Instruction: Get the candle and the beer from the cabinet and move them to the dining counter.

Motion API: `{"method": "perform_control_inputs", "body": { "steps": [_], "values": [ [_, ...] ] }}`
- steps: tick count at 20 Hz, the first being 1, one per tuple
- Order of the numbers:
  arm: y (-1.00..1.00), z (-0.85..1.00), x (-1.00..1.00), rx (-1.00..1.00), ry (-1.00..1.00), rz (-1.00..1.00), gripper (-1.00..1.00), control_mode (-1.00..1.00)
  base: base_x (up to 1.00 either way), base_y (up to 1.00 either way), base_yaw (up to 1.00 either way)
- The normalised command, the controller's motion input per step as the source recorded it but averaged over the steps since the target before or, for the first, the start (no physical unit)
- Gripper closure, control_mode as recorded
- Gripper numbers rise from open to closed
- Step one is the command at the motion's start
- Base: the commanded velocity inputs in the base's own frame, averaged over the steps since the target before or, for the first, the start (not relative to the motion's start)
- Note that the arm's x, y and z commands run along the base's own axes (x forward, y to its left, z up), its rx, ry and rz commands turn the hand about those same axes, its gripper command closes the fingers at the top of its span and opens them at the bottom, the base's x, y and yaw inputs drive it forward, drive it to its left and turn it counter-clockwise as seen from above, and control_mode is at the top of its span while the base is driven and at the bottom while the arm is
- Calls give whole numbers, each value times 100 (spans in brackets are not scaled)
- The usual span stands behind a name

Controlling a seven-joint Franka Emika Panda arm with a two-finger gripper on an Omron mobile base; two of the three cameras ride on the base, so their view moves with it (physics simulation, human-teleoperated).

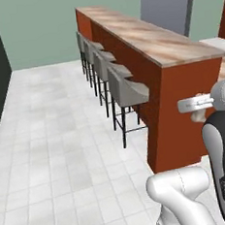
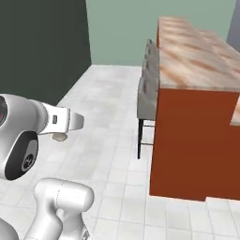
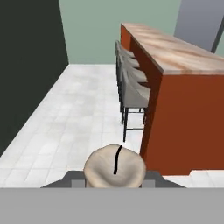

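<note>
Facing the scene: left base view, then right base view, then hand view.

Left base view, surroundings: the dining counter [image 1: 166, 43], called the desk below, runs from the far wall toward the robot, its near end panel just ahead of the arm; four grey stools [image 1: 127, 91] stand in a row along its left side, seats tucked against the base; pale tiled floor [image 1: 55, 154] lies open to the left.
Left base view, materials: desk top is beige-brown marbled stone, base flat red-brown wood; stools have curved grey shells on thin dark legs; floor tiles are whitish and mottled.
Left base view, arm: white and dark links rise at lower right; the hand reaches leftward at mid height, with the candle [image 1: 198, 115] as a pale lump just under it, in front of the desk's end panel.

Right base view, surroundings: the desk's end panel stands well right of the arm; a dark wall [image 2: 42, 47] is behind the arm, a green wall [image 2: 122, 28] beyond.
Right base view, arm: the hand points right, level, over the floor; the candle hangs beneath its tip, clear of the desk.

Hand view, gripper: the gripper [image 3: 114, 183] is clamped on the candle, whose rounded pale top with a thin dark wick sits between the dark fingertips.
Hand view, ahead: stools and the desk's near corner lie past the candle, apart from it.
</note>
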Motion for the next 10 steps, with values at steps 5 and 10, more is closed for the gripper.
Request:
{"method": "perform_control_inputs", "body": {
  "steps": [5,10],
  "values": [
    [0,0,0,0,0,0,100,100,69,100,-42],
    [0,0,0,0,0,0,100,100,74,100,-40]
  ]
}}
